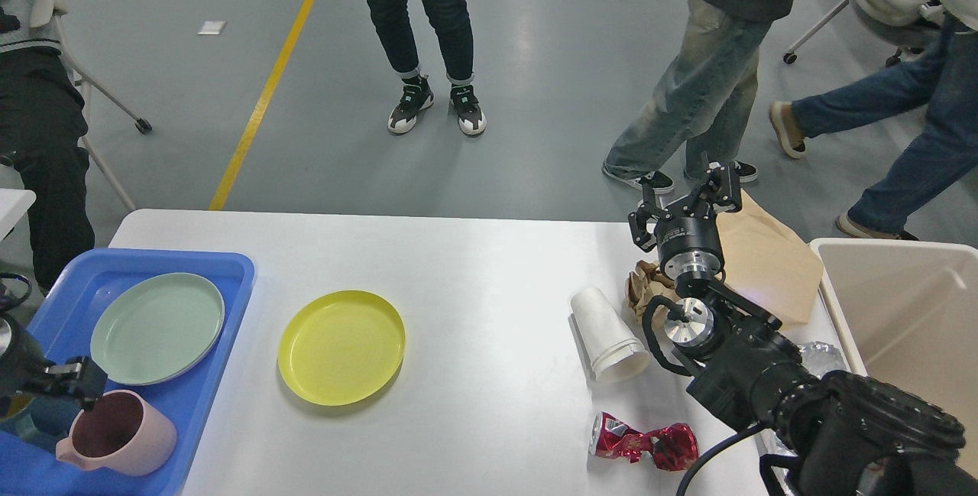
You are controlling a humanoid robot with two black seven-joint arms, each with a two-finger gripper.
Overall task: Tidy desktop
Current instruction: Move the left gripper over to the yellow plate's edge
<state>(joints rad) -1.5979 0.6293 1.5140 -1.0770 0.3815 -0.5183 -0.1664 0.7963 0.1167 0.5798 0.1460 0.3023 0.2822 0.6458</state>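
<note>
The desktop (474, 267) fills the near half of the view, with litter at its right end and dishes at its left. The main risk, as I judge it, lies on the right: the arm's thick links hang just above the crumpled brown paper (646, 290) and beside the tipped white paper cup (607, 335), so a careless sweep toward the beige bin (901, 305) could roll the cup off the edge or push the red wrapper (646, 446) away. The brown paper bag (772, 259) sits at the far right edge and could slide off too.

The right gripper (688, 202) is raised past the table's far edge, fingers spread wide, holding nothing — it touches no object. The left gripper (65, 381) sits low over the blue tray (153, 267), at the rim of the pink cup (122, 435); whether it is clamped on that rim I cannot tell. A green plate (157, 328) rests in the tray, and a yellow plate (341, 347) lies alone mid-table.
</note>
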